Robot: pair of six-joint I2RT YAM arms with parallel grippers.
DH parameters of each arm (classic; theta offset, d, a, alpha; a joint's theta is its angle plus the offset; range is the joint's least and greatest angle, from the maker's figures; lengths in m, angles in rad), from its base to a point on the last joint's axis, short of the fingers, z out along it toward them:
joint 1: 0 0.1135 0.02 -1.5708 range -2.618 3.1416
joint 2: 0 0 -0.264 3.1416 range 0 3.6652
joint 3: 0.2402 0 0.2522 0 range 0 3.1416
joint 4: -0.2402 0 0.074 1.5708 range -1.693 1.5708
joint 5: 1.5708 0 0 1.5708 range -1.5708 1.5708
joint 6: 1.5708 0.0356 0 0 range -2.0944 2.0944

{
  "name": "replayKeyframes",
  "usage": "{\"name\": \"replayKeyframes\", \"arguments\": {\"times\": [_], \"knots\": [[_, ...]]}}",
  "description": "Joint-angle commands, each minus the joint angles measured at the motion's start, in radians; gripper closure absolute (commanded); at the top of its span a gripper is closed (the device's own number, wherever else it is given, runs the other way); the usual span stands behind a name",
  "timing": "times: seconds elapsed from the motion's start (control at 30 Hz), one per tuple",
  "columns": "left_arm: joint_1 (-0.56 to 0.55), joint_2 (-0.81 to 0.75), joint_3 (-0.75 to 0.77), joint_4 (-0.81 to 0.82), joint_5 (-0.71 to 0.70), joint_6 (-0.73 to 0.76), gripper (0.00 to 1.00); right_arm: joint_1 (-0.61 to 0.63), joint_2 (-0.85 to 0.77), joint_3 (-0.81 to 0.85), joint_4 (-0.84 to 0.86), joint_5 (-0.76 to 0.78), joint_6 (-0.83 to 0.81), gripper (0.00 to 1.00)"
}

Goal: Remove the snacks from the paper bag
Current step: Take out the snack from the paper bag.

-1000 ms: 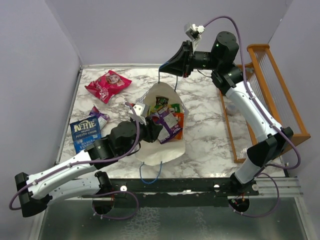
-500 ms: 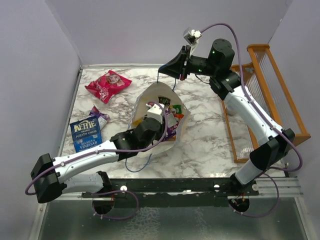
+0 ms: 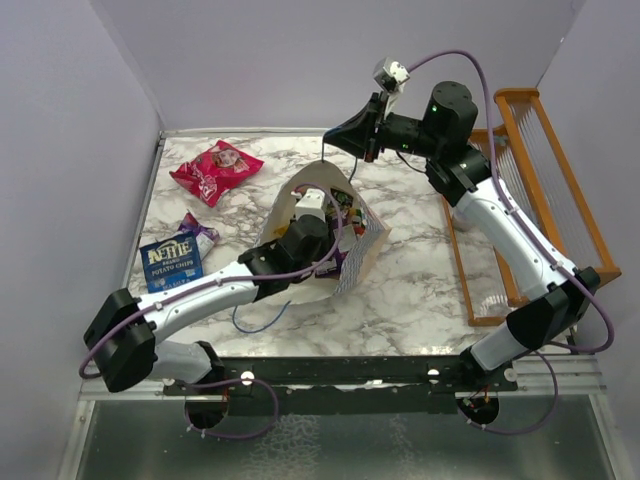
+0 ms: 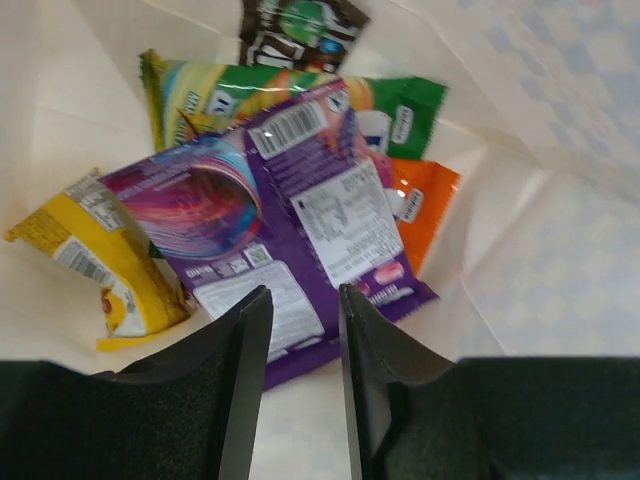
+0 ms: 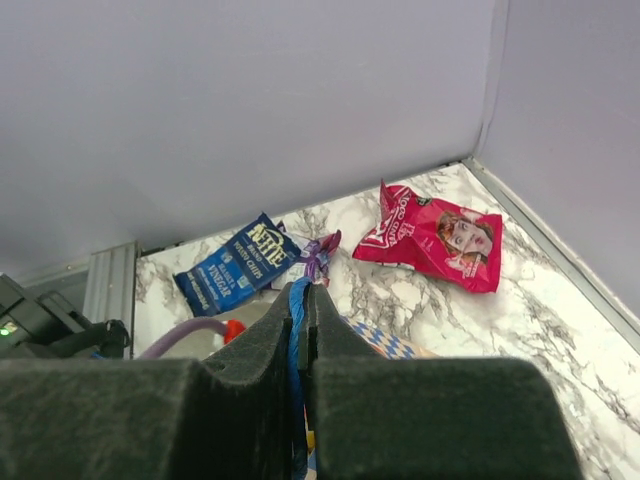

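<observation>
- Overhead, the paper bag [image 3: 362,262] is seen on the marble table [image 3: 430,285], its mouth turned up. Its far blue cord handle [image 3: 323,152] is drawn taut by the right gripper [image 3: 333,138], which is clamped on it.
- The bag's mouth is largely blocked by the left arm [image 3: 215,290], which is reached into it so that its end is hidden. A second cord handle [image 3: 255,328] lies slack on the table at the near side.
- Left of the bag and apart from it, a pink-red bag [image 3: 215,170], a Kettle chips bag [image 3: 170,265] and a small purple packet [image 3: 200,232] are laid on the table. An orange wooden rack [image 3: 545,200] is set along the right edge.
- From the left wrist, five packets are shown inside the bag's cream interior. A large purple packet [image 4: 270,230] lies in the middle, overlapping a green packet [image 4: 250,90] and an orange packet [image 4: 425,205]. A yellow packet [image 4: 110,260] is just left of it, and a dark brown packet [image 4: 300,25] lies farthest.
- The left gripper [image 4: 300,320] is moving toward the large purple packet's near edge, jaws narrowly parted with that edge seen in the gap. The edge is not pinched.
- From the right wrist, the fingers are seen pressed together on the blue cord. Beyond them the pink-red bag, the Kettle chips bag and the small purple packet are seen on the marble. A strip of the bag's checkered side shows just below the fingers.
</observation>
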State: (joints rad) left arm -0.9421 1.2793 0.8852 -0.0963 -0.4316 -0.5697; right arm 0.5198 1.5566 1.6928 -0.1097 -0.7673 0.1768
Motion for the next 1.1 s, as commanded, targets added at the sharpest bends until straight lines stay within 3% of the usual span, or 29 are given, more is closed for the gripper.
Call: {"name": "replayKeyframes", "arguments": {"times": [0.0,0.23,0.33,0.43,0.6,0.8,1.07], "knots": [[0.055,0.053,0.042,0.06,0.031,-0.003,0.61,0.016,-0.053,0.014,0.109,-0.021,-0.016,0.98],[0.095,0.169,0.112,0.082,0.025,0.031,0.32,0.022,-0.051,0.015,0.108,-0.029,-0.007,0.98],[0.094,0.204,0.131,0.09,-0.008,0.041,0.26,0.023,-0.053,0.014,0.105,-0.032,-0.005,0.98],[0.089,0.243,0.138,0.093,-0.079,0.072,0.08,0.023,-0.056,0.014,0.103,-0.031,-0.005,0.98],[0.091,0.311,0.165,0.047,-0.153,0.156,0.01,0.024,-0.056,0.023,0.089,-0.03,-0.008,0.98],[0.103,0.343,0.151,0.084,-0.031,0.218,0.1,0.023,-0.064,0.012,0.09,-0.029,-0.008,0.98],[0.102,0.355,0.176,0.062,0.055,0.214,0.59,0.023,-0.072,0.005,0.082,-0.009,-0.021,0.98]]}}
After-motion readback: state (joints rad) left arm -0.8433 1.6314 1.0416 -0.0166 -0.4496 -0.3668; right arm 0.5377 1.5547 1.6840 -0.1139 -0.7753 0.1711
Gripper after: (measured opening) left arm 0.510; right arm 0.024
